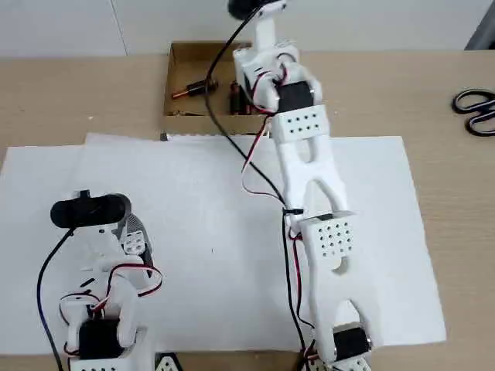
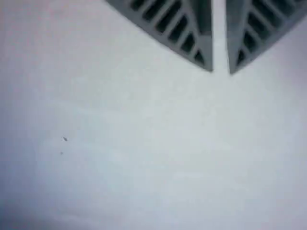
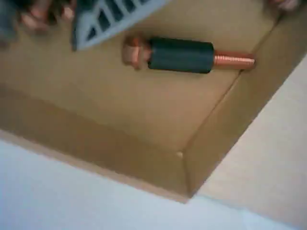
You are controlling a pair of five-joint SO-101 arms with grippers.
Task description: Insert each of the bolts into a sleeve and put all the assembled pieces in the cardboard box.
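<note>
The cardboard box (image 1: 179, 56) stands at the table's far edge, left of centre. Inside it lies a copper bolt in a black sleeve (image 1: 193, 90), seen close up (image 3: 180, 55) near a corner of the box (image 3: 211, 139). More copper pieces (image 3: 38, 14) lie blurred deeper in the box. My right gripper (image 1: 241, 91) hangs over the box's right part, mostly hidden under its own arm. My left gripper (image 2: 220, 69) points down at the white paper (image 2: 144, 143) at the near left. Its grey fingers (image 2: 192, 33) stand almost together with nothing between them.
A large white paper sheet (image 1: 209, 209) covers the middle of the table. Black scissors (image 1: 476, 110) lie at the far right on bare wood. The right arm (image 1: 309, 170) stretches across the sheet from the near edge to the box.
</note>
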